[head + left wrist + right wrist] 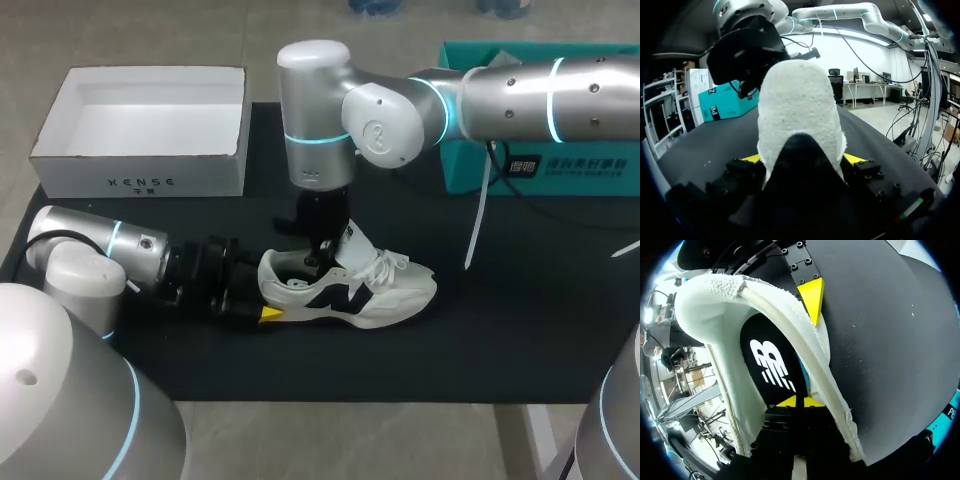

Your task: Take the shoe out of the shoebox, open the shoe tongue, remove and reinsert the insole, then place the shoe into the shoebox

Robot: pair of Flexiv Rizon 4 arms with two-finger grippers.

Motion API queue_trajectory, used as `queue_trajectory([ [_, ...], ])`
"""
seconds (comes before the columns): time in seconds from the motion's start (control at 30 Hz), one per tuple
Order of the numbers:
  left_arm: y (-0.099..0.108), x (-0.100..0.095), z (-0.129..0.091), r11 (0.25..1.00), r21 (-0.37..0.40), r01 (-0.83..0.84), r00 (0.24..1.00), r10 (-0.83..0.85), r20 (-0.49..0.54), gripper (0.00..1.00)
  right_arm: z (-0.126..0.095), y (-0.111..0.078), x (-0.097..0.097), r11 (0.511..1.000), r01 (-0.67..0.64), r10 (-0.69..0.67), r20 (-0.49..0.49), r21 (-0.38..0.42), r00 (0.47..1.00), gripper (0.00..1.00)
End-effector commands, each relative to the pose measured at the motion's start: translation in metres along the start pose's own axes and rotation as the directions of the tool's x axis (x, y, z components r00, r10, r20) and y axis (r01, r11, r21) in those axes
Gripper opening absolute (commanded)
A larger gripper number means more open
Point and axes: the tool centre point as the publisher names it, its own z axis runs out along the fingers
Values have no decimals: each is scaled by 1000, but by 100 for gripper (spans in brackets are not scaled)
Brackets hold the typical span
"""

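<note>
Black mat [520, 330], shoebox [140, 175] rear-left, shoe [380, 295] mid-mat: our left gripper [802, 159] clamps its heel; right gripper [795, 401], inside the collar, apparently pinches the insole [771, 365]. We judge insole thin, floppy, so hold its heel edge; shoe light, soft-sided.

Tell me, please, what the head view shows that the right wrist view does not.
Only the head view shows the open white shoebox at the table's far left, and the whole shoe standing on its sole, laces and toe included. Only the right wrist view clearly shows inside the shoe: the black insole with its white logo, ahead of the right tool. Both show the shoe's heel with the left tool at it.
</note>
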Motion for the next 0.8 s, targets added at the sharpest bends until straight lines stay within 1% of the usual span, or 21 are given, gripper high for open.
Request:
queue_trajectory([
  [0.03, 1, 0, 0, 1000, -2, 0, 1000, 0, 2, 0, 17, -6, 2, 1000, 4, -4, 5, -2, 1000, 0],
  [0.27, 1, 0, 0, 1000, -2, 0, 1000, 0, 2, 0, -2, -11, 4, 1000, 5, -5, 28, -9, 1000, 0],
  [0.63, 1, 0, 0, 1000, -2, 0, 1000, 0, 2, 0, -21, -22, 4, 999, -3, 6, 58, -46, 998, 0],
  [0.8, 1, 0, 0, 1000, -2, 0, 1000, 0, 2, 0, -32, -24, 4, 999, -10, 14, 85, -49, 996, 0],
])
